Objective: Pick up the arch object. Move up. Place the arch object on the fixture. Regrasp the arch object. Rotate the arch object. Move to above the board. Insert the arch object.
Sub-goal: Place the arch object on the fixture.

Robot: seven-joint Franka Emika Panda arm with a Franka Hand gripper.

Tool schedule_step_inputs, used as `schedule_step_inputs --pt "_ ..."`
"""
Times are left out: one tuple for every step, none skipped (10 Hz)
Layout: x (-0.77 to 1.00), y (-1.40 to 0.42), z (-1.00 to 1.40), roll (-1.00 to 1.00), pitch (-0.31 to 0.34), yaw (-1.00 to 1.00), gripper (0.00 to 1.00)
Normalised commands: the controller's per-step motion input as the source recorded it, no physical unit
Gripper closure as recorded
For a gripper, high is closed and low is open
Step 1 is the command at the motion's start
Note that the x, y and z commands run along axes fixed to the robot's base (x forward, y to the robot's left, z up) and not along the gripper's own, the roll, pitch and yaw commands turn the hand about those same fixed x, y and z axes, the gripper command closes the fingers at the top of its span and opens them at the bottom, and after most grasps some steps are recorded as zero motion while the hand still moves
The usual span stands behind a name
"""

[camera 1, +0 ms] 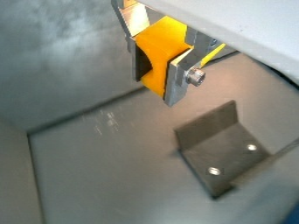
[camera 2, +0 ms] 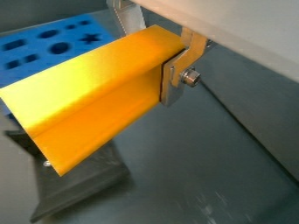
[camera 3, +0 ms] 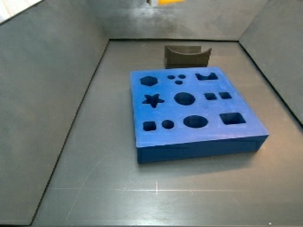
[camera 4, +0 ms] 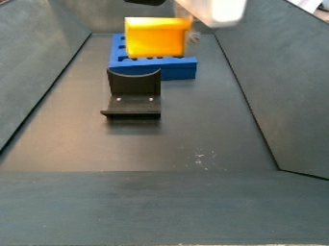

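Observation:
My gripper (camera 1: 158,68) is shut on the arch object (camera 1: 159,38), an orange-yellow block with a concave notch, clamped between the two silver fingers (camera 1: 179,80). In a wrist view the arch object (camera 2: 93,92) fills the middle, with one finger (camera 2: 173,74) pressed against its end. The gripper holds it in the air, clear of the floor. In a side view the arch object (camera 4: 156,36) hangs above the dark fixture (camera 4: 133,93) and in front of the blue board (camera 4: 161,65). The board (camera 3: 196,111) lies flat with its dark cut-out holes upward, and the fixture (camera 3: 186,56) stands just behind it.
Grey sloping walls enclose the dark floor (camera 4: 167,144) on all sides. In the wrist views the fixture (camera 1: 219,144) rests on the floor below the gripper, and the board (camera 2: 47,44) lies off to one side.

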Motion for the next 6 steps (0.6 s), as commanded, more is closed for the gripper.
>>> schedule_step_inputs --pt "1.00 -0.54 -0.09 0.05 -0.014 1.00 1.00" --pt "1.00 -0.40 -0.08 0.05 -0.012 1.00 1.00" --pt "1.00 -0.23 -0.06 0.05 -0.007 1.00 1.00" --pt "0.94 -0.17 -0.05 0.06 -0.004 1.00 1.00" --pt "0.81 -0.08 -0.03 0.06 -0.001 1.00 1.00" --pt "0.72 -0.05 -0.03 0.06 0.002 1.00 1.00"
